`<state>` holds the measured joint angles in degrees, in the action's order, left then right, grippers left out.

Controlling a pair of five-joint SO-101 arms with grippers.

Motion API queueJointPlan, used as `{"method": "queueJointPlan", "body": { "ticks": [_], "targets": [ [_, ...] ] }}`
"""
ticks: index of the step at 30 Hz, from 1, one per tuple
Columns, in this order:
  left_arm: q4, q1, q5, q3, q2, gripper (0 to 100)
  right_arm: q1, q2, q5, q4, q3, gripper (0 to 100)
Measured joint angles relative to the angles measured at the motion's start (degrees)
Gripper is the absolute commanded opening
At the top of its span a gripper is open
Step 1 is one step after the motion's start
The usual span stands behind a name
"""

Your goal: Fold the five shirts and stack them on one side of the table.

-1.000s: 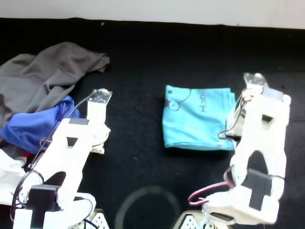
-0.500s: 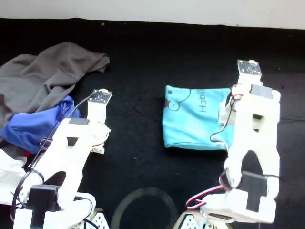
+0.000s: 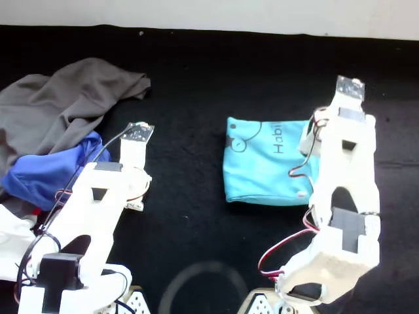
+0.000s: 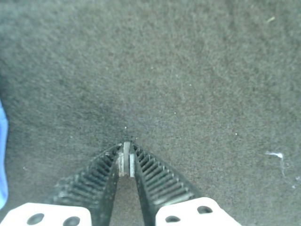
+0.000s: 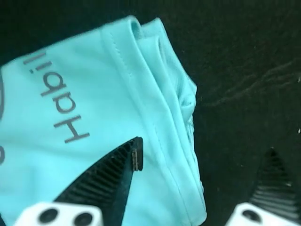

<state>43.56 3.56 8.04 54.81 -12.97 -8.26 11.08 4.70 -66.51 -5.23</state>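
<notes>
We see the folded turquoise shirt [image 3: 265, 163] lying flat on the black table [image 3: 196, 78], a little right of the middle, with its stacked folded edges along its right side. The right gripper [image 5: 204, 154] hangs just above that right edge with its jaws spread wide. One finger [image 5: 117, 174] sits over the turquoise cloth [image 5: 84, 108] and the other finger [image 5: 275, 179] over the bare table just past the shirt's edge, and neither holds anything. From above, the right arm [image 3: 344, 170] stretches from the near edge and covers the shirt's right border.

Well apart, at the far left, we find a crumpled grey shirt [image 3: 65, 98]. A bunched blue shirt [image 3: 46, 170] lies against its near side, and a patch of white cloth [image 3: 10, 229] is nearer still, at the table's left edge. The left arm [image 3: 98, 196] stands just right of this pile. The left gripper [image 4: 124, 157] has its jaws pressed together, empty, above bare table, with a sliver of the blue shirt [image 4: 2, 155] beside it.
</notes>
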Motion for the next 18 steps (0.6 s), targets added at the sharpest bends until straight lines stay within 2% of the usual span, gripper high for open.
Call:
{"method": "queueJointPlan", "body": {
  "ticks": [11, 13, 17, 18],
  "targets": [
    [0.00, 0.00, 0.00, 0.00, 0.00, 1, 3.43, 15.56, 0.35, 0.18, 8.18, 35.8],
    [0.00, 0.00, 0.00, 0.00, 0.00, 1, 3.78, 18.29, 0.35, 0.18, 9.93, 28.9],
    [0.00, 0.00, 0.00, 0.00, 0.00, 1, 3.87, 22.68, 0.35, 0.09, 12.66, 2.9],
    [0.00, 0.00, 0.00, 0.00, 0.00, 1, 3.87, 23.30, 0.35, 0.09, 13.19, 0.0]
  ]
}}
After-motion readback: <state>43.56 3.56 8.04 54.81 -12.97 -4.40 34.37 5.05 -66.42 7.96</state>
